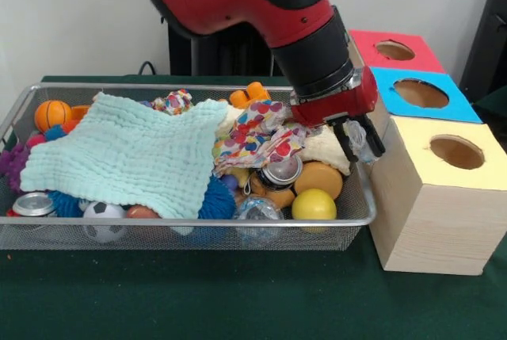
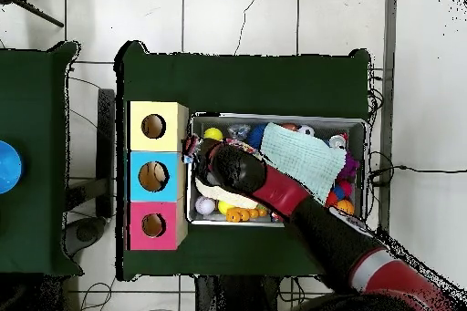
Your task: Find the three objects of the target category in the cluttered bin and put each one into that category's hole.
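Note:
The cluttered bin (image 1: 198, 86) is a silver wire basket full of toys; it also shows in the overhead view (image 2: 274, 117). One printed cloth (image 1: 257, 138) lies loosely spread at the bin's middle right, on a cream towel. A second, scrunched into a ball (image 1: 173, 102), sits at the far rim behind the mint towel. A third is not visible. My gripper (image 1: 358, 140) hangs at the bin's right end, beside the rim and close to the yellow-topped box. It looks closed on a crumpled clear plastic object and holds no cloth. The yellow box's hole (image 1: 457, 152) is uncovered, as the overhead view (image 2: 153, 126) also shows.
A mint towel (image 1: 127, 154) covers the bin's left half. A yellow ball (image 1: 314, 205), a basketball (image 1: 52, 114), cans (image 1: 281, 172) and spiky balls lie around it. The blue-topped box (image 1: 420, 93) and the red-topped box (image 1: 394, 49) stand behind the yellow one.

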Robot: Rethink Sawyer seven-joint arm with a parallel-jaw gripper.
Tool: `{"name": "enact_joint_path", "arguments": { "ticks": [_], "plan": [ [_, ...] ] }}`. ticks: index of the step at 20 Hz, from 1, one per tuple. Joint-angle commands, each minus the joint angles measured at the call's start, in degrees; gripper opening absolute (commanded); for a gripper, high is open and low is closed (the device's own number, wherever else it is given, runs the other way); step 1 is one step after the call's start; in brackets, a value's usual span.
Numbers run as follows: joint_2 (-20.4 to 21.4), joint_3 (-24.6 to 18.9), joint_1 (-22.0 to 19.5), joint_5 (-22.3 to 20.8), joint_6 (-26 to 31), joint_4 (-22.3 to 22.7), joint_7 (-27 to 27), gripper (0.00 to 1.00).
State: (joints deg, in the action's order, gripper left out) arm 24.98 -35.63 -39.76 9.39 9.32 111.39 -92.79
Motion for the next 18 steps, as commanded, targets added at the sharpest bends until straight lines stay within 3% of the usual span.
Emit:
{"name": "enact_joint_path", "arguments": {
  "ticks": [1, 3, 5, 6, 7, 9, 10, 11, 13, 16, 18],
  "plan": [
    [-14.61, -24.5, -2.38, -0.6, 3.06, 4.51, -3.98, 0.0],
    [-8.72, -21.37, -0.38, 1.28, 7.9, 4.68, -6.43, 0.0],
    [0.12, -13.13, 4.37, 2.0, 13.46, 3.55, -8.21, 0.0],
    [6.89, -3.48, 10.46, 0.83, 16.61, 1.11, -8.64, 0.0],
    [9.13, 1.03, 13.25, -0.02, 18.67, -0.46, -8.59, 0.0],
    [14.13, 19.88, 25.92, -5.37, 23.71, -8.37, -9.72, 0.0],
    [14.57, 33.96, 36.09, -9.82, 27.58, -15.87, -12.24, 0.0],
    [13.71, 43.01, 42.73, -12.79, 30.4, -21.07, -13.98, 0.0],
    [10.04, 56.96, 52.81, -16.41, 33.47, -28.66, -17.69, 0.0],
    [6.56, 65.09, 58.59, -19.91, 39.9, -33.36, -21.57, 0.0],
    [6.78, 64.16, 58.41, -19.49, 42.04, -32.79, -22.66, 0.0]
  ]
}}
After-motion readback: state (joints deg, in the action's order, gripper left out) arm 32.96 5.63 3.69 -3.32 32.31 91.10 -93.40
